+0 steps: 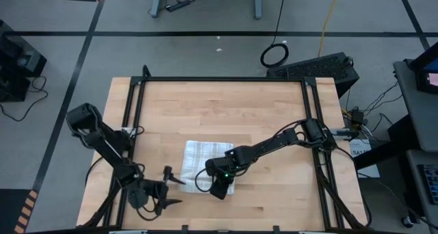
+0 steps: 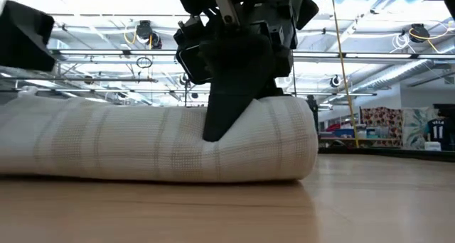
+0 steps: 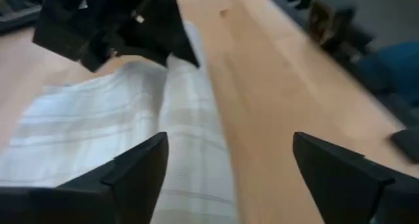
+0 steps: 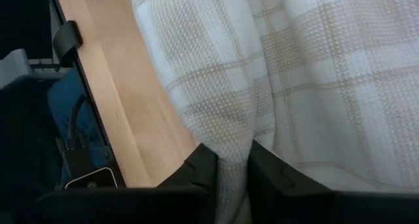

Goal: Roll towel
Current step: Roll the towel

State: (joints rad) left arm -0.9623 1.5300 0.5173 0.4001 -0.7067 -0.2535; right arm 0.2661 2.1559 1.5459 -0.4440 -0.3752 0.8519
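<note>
The white towel [image 1: 204, 156] with thin plaid lines lies on the wooden table [image 1: 226, 104], about midway between its left and right sides, toward the near edge. In the low view its near part is a thick roll [image 2: 135, 140] resting on the tabletop. My right gripper [image 1: 219, 189] stands over the towel's near edge and is shut on the cloth [image 4: 232, 175]. My left gripper [image 1: 179, 191] is open and empty just left of the towel's near left corner, its fingers [image 3: 134, 168] level and pointing at the towel [image 3: 118, 119]. My right gripper pinches a raised fold of the towel [image 4: 233, 160] between its two fingers [image 4: 200, 171], at the roll's near side. The fingers come from above, pointing down [image 2: 227, 94]. One layer or several, I cannot tell. The roll rests on the table and is dented where the finger presses.
A black frame [image 1: 226, 79] runs along the table's far edge and down both sides. Bare wood lies right of the towel [image 1: 287, 186] and beyond it toward the far edge. The left arm's base [image 1: 85, 121] stands at the left edge.
</note>
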